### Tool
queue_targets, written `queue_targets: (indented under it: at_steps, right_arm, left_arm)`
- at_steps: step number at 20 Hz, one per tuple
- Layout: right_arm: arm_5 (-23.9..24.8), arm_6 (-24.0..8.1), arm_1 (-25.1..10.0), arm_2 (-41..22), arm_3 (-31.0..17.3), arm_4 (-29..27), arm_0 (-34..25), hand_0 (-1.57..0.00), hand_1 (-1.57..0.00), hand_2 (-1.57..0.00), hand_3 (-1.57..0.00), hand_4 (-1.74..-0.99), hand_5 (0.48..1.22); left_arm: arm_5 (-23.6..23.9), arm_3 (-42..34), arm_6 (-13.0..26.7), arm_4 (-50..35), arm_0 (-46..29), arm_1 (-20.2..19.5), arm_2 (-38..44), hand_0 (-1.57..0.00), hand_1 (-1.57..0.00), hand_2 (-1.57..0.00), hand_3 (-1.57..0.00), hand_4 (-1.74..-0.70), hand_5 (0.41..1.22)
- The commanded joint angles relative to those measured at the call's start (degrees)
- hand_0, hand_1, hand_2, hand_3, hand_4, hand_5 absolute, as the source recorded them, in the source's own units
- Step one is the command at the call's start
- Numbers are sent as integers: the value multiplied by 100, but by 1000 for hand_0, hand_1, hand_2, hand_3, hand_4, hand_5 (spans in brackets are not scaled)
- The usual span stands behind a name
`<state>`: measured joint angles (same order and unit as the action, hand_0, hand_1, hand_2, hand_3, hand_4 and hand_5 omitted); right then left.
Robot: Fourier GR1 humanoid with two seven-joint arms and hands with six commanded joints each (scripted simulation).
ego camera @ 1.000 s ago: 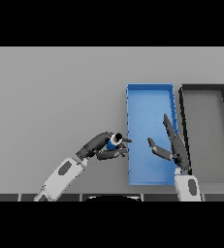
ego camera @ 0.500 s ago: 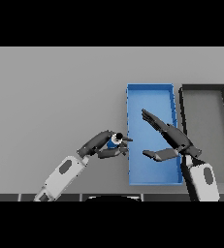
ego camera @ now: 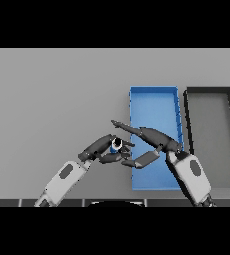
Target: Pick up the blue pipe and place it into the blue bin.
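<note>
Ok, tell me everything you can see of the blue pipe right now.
The blue pipe shows only as a small blue piece with a pale round end facing the camera; the rest is hidden. The left hand has its fingers curled round it, holding it just left of the blue bin, not yet over it. The right hand reaches across with straight fingers beside it; contact is unclear.

Only one end of the blue pipe (ego camera: 116,145) shows, a pale ring with a dark bore; my left hand (ego camera: 102,149) curls round the rest and hides its length. My right hand (ego camera: 154,142) and forearm cover the middle and lower right of the blue bin (ego camera: 154,102), including part of its right wall. Contact between my right thumb and my left fingers cannot be determined. The dark bin (ego camera: 211,114) has its lower right corner cut off by the picture's edge.
</note>
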<state>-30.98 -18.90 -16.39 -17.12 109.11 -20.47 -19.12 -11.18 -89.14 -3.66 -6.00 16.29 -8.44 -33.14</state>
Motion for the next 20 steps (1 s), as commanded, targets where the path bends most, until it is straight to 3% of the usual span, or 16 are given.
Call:
queue_targets:
  at_steps: [1, 6, 8, 9, 10, 11, 12, 13, 15, 17, 18, 20]
  right_arm:
    - [-33, -27, 78, -79, -67, 29, -63, 1, 1, 1, 1, -1230, 532]
    - [-112, -131, 484, -286, -544, 164, -610, 1, 1, 1, 1, -1218, 508]
    - [-146, -158, 639, -318, -751, 159, -892, -53, -84, -102, -46, -1245, 506]
    - [-179, -195, 694, -341, -818, 128, -997, -181, -225, -237, -161, -1294, 509]
    - [-274, -252, 699, -379, -889, 112, -1088, -345, -375, -379, -296, -1335, 507]
    - [-312, -323, 737, -372, -964, 63, -1217, -527, -534, -531, -440, -1362, 508]
    - [-352, -163, 776, -402, -1018, 156, -1243, -718, -699, -739, -635, -1430, 522]
    - [-379, -155, 815, -449, -1050, 67, -1257, -888, -873, -905, -768, -1486, 550]
    - [-453, -346, 844, -516, -1095, -315, -1221, -1134, -1124, -1145, -957, -1562, 666]
    - [-439, -459, 875, -531, -1137, -603, -1169, -1291, -1285, -1298, -1178, -1495, 826]
    - [-384, -408, 912, -543, -1108, -596, -1130, -1347, -1342, -1353, -1257, -1469, 905]
    - [-436, 94, 868, -549, -1104, -194, -1135, -1428, -1425, -1431, -1370, -1441, 1019]
  left_arm:
    - [-25, -11, -10, -12, 10, 8, -5, -1571, -1571, -1571, -1525, -1741, 1221]
    - [25, -23, 88, 161, 28, 2, -56, -1571, -1571, -1571, -1540, -1740, 1221]
    - [-147, -17, 63, -32, -28, -30, -18, -1571, -1571, -1571, -1484, -1736, 1221]
    - [-81, -2, 47, 167, 36, -59, -56, -1394, -1326, -1320, -1288, -1737, 1221]
    - [-128, -12, 389, 349, 128, -233, -124, -1182, -1078, -1063, -1030, -1682, 1221]
    - [-217, 49, 756, 415, 255, -290, -162, -991, -878, -850, -824, -1552, 1221]
    - [-218, -50, 941, 457, 197, -261, -209, -818, -706, -680, -659, -1480, 1221]
    - [-207, -31, 741, 472, 182, -218, -105, -776, -706, -686, -583, -1533, 1221]
    - [-54, -29, 471, 495, 80, -64, -34, -1063, -1017, -969, -939, -1607, 1221]
    - [-24, -36, 379, 263, -10, 39, 60, -1246, -1217, -1115, -1166, -1655, 1221]
    - [-56, -37, 167, 190, -52, 65, 84, -1311, -1287, -1186, -1247, -1673, 1221]
    - [-96, -47, 114, 86, -74, 131, 140, -1404, -1390, -1310, -1364, -1697, 1221]
